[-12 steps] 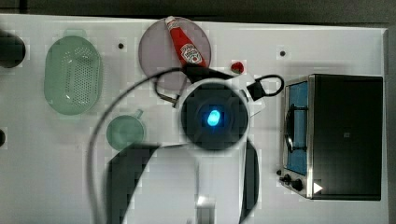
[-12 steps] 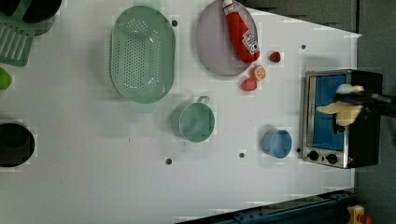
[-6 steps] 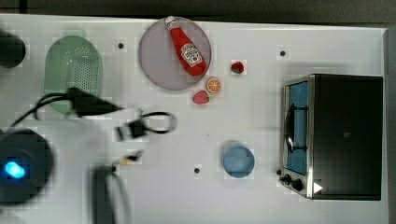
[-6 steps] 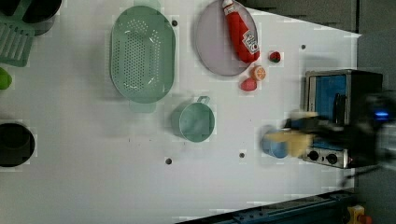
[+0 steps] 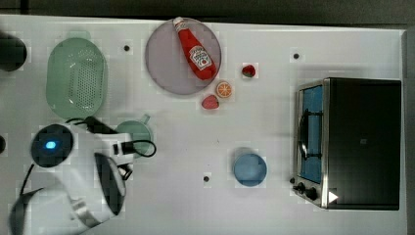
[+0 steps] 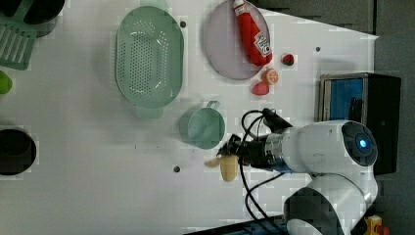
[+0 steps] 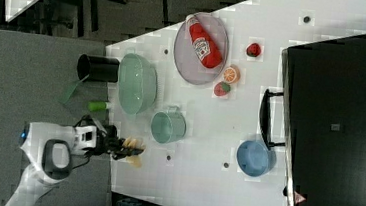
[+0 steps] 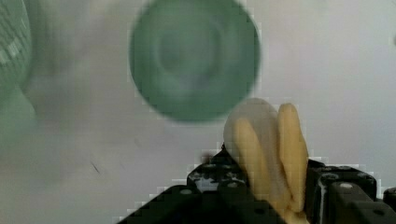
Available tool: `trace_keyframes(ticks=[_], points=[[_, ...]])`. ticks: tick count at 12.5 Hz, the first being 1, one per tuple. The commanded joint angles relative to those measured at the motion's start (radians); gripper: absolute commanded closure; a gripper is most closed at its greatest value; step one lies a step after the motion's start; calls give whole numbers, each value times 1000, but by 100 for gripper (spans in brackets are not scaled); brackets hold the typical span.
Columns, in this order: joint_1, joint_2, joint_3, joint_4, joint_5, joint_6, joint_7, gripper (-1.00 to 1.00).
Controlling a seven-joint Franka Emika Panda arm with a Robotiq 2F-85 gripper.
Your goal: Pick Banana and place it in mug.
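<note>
The pale yellow banana (image 6: 228, 167) is held in my gripper (image 6: 237, 155), which is shut on it. In the left view it hangs just below and to the right of the teal mug (image 6: 202, 128), off its rim. The right view shows the banana (image 7: 132, 150) at the gripper (image 7: 119, 147) to the left of the mug (image 7: 168, 127). In the wrist view the banana (image 8: 268, 144) sticks out between the black fingers (image 8: 341, 196), with the mug's (image 8: 194, 60) open mouth close ahead. In the top view my arm (image 5: 73, 161) covers part of the mug (image 5: 139, 132).
A pale green perforated basket (image 5: 77, 77) lies beyond the mug. A grey plate (image 5: 166, 63) carries a ketchup bottle (image 5: 196, 51). Nearby lie an orange slice (image 5: 224, 89) and two strawberries (image 5: 210, 102). A blue cup (image 5: 249, 169) and a toaster oven (image 5: 359, 142) stand at the top view's right.
The arm has swung with the banana from in front of the oven across the table to beside the mug. The gripper has stayed shut on the banana.
</note>
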Motion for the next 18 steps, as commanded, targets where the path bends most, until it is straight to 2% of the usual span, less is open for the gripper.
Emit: trace_keyframes(ticks=[1, 4, 5, 6, 7, 10, 13, 18], points=[[-43, -8, -7, -34, -11, 93, 52, 36], [-39, 34, -3, -55, -13, 180, 52, -32], [-40, 45, -7, -56, -13, 221, 52, -74], [-41, 46, -10, -54, -13, 235, 52, -93], [-41, 41, -13, -47, -13, 242, 52, -100], [-50, -36, -41, 12, -12, 155, 52, -100], [-59, -157, -106, 123, -12, -124, 50, -100], [-74, -265, -281, 264, -15, -403, -24, -100]])
